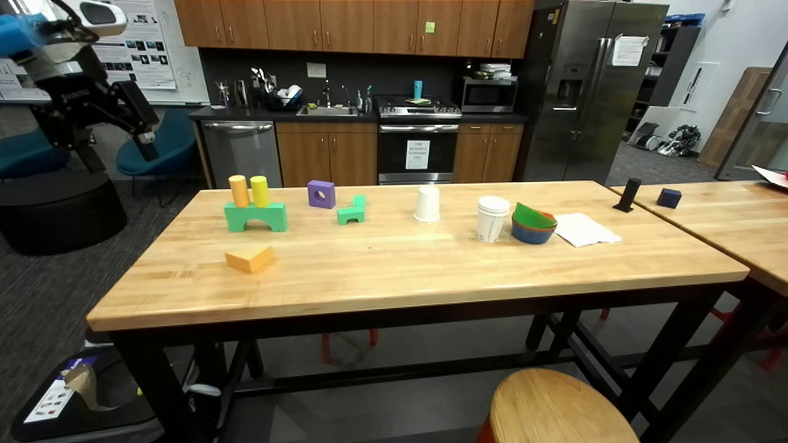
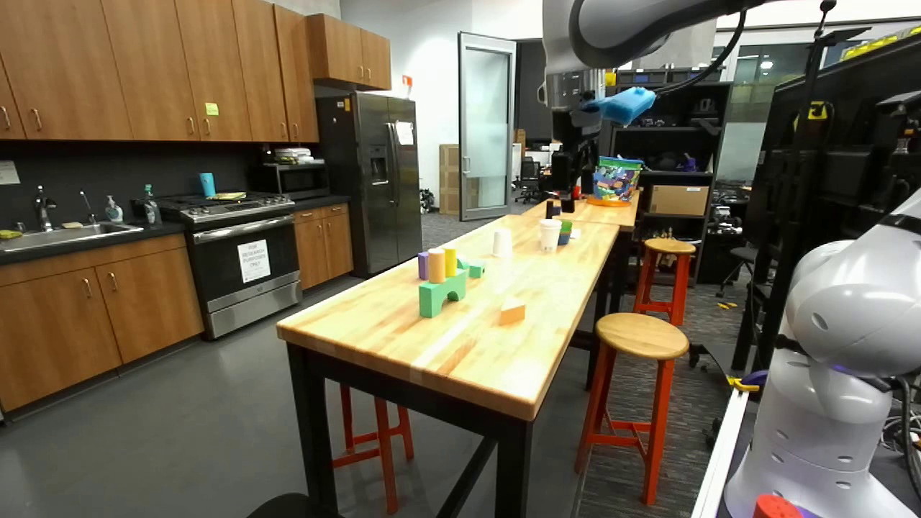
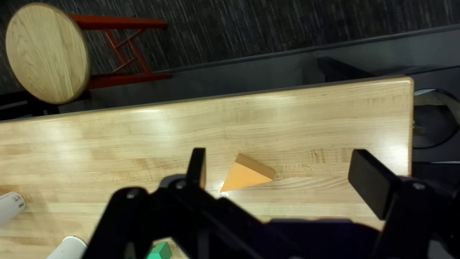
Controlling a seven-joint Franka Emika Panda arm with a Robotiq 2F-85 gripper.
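A: A robot arm [image 2: 626,36] hangs high over a wooden desk [image 1: 369,271], its fingers [image 3: 372,181] spread wide and gripping nothing. What lies below?

B: An orange wedge [image 3: 248,175], resting toward one end of the desk. In the wrist view it shows off centre in the gap between the fingers, nearer one than the other, and touched by neither

A: And around it?

B: A green arch [image 1: 256,211] stands near the wedge but apart from it, an orange cylinder [image 1: 239,192] and a yellow cylinder [image 1: 260,192] upright on top, in both exterior views. White cups [image 1: 490,221] and nested bowls [image 1: 533,234] stand farther along the desk

A: Which step does the scene suggest?

B: Lining up, by my reading. The fingers are parted and ready, the wedge sits loose on the desk, and no grasp is made

A: What would a move on the wedge call for?

B: A steady descent, with a small sideways shift to centre the wedge between the fingers. A slight rotation may help too, so that the fingers close on flat sides and not on the sharp tip

A: Any hazard?

B: Its triangular shape offers no parallel sides, so it could twist out of a careless squeeze. A low, even hold seems safest, with the arch given a wide berth
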